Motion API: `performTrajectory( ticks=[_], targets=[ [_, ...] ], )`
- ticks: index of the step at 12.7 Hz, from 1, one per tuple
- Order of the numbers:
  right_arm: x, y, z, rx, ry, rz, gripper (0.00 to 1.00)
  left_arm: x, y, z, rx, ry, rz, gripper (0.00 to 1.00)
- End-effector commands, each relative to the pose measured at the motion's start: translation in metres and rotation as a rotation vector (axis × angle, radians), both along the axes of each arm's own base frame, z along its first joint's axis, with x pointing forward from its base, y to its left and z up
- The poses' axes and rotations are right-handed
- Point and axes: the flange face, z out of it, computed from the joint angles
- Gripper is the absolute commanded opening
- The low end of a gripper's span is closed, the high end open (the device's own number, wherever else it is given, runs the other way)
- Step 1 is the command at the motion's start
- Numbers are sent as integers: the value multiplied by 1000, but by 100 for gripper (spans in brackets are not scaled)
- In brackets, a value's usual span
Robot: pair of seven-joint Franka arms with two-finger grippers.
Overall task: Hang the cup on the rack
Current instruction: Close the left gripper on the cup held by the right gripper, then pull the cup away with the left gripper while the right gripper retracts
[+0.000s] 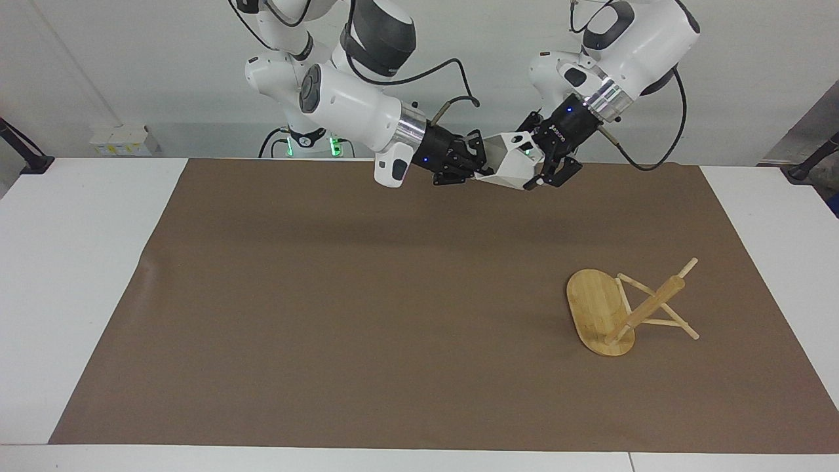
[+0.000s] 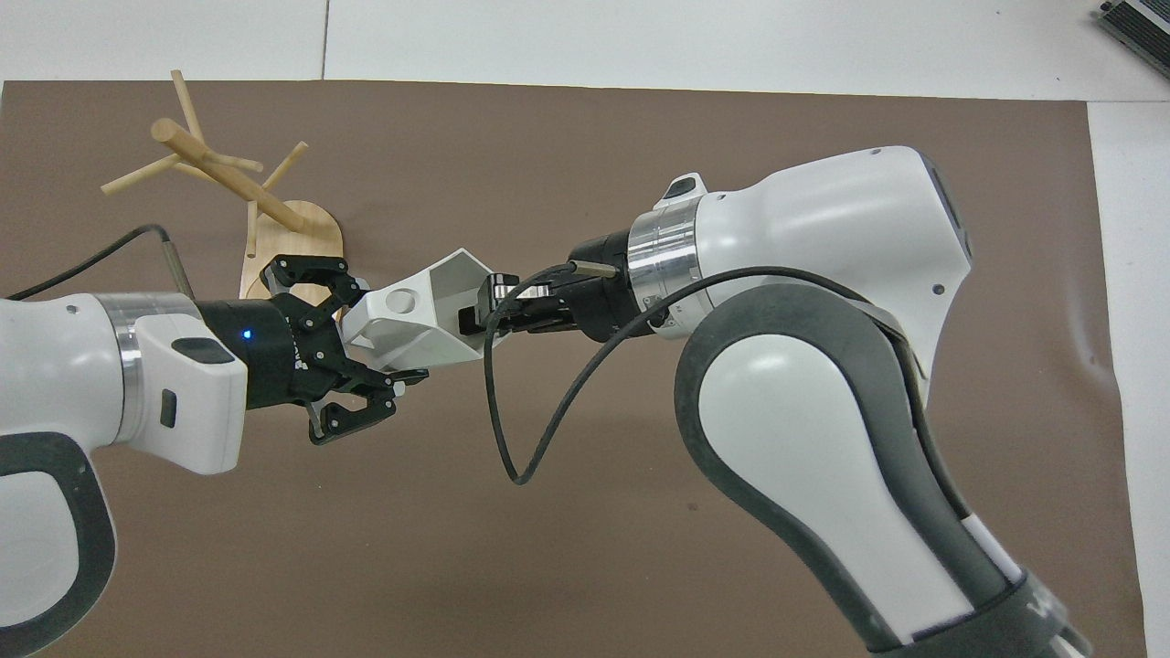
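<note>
The white faceted cup [image 1: 508, 165] [image 2: 422, 343] hangs in the air between both grippers, over the middle part of the brown mat. My left gripper [image 1: 535, 162] [image 2: 378, 334] is shut on the cup's closed end, beside the handle with its round hole [image 2: 399, 299]. My right gripper [image 1: 477, 164] [image 2: 484, 307] is shut on the cup's open rim. The bamboo rack [image 1: 600, 308] [image 2: 297, 233] sits on the mat toward the left arm's end, its post [image 1: 649, 307] [image 2: 224, 175] and thin pegs bare. The left gripper hides part of the rack's base in the overhead view.
A brown mat [image 1: 328, 295] covers most of the white table [image 1: 72, 262]. The right arm's black cable [image 2: 498, 429] loops down under its wrist. Nothing else lies on the mat.
</note>
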Motion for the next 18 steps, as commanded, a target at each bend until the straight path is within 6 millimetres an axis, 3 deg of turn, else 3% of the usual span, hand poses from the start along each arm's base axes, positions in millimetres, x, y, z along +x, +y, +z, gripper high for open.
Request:
performTrajectory(
  ticks=[1, 3, 5, 7, 9, 13, 16, 18],
  targets=[
    [1, 1, 5, 27, 13, -33, 30, -9, 1, 10, -33, 28, 62, 0],
    [1, 0, 5, 18, 12, -36, 56, -7, 5, 10, -36, 32, 73, 0],
    [3, -3, 6, 17, 6, -39, 100, -7, 5, 12, -38, 37, 76, 0],
    [5, -9, 9, 19, -2, -51, 100, -7, 13, 10, -13, 54, 89, 0],
    [12, -24, 15, 22, -10, -78, 100, -7, 20, 11, 129, 92, 163, 0],
    [29, -81, 36, -19, -75, -149, 100, -10, 22, 7, 182, 162, 248, 0],
    [36, -131, 46, -310, -240, -139, 100, -2, 18, 5, 213, 194, 461, 0],
    [40, -168, 51, -480, -333, -107, 100, 4, 21, -1, 201, 198, 496, 0]
  ],
)
